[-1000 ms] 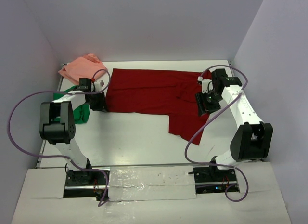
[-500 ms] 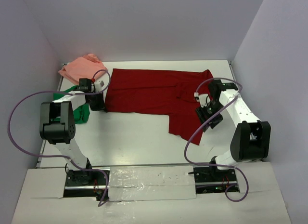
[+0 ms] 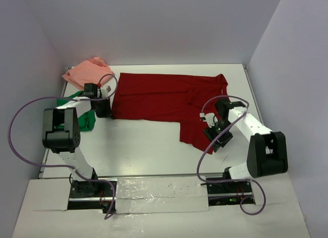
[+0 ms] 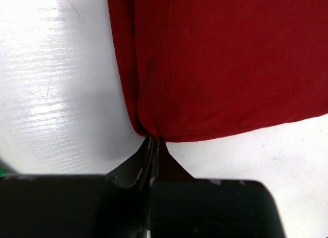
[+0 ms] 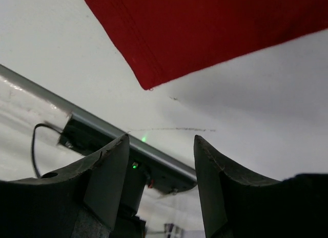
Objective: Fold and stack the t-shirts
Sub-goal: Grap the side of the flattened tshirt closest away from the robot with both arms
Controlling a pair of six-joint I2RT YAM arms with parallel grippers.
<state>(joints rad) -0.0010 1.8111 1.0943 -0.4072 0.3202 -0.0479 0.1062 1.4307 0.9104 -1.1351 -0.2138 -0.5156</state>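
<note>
The dark red t-shirt (image 3: 164, 97) lies spread across the back of the table, one flap hanging toward the front at the right. My left gripper (image 3: 104, 111) is shut on its near left corner (image 4: 154, 129), the jaws pinched together on the cloth. My right gripper (image 3: 214, 138) is open and empty, just right of the flap's near corner (image 5: 148, 79), with bare table between its fingers. The bright green t-shirt (image 3: 86, 120) lies bunched under the left arm. The salmon pink t-shirt (image 3: 87, 71) lies at the back left corner.
Purple cables (image 3: 23, 125) loop beside both arms. The table's front metal rail (image 5: 102, 128) and the right arm's base (image 3: 230, 189) lie close ahead of the right gripper. White walls close in the table at left, back and right.
My right gripper has moved off the shirt's right edge and swung from the back right toward the front, down to the flap's near corner. The left gripper has stayed put.
</note>
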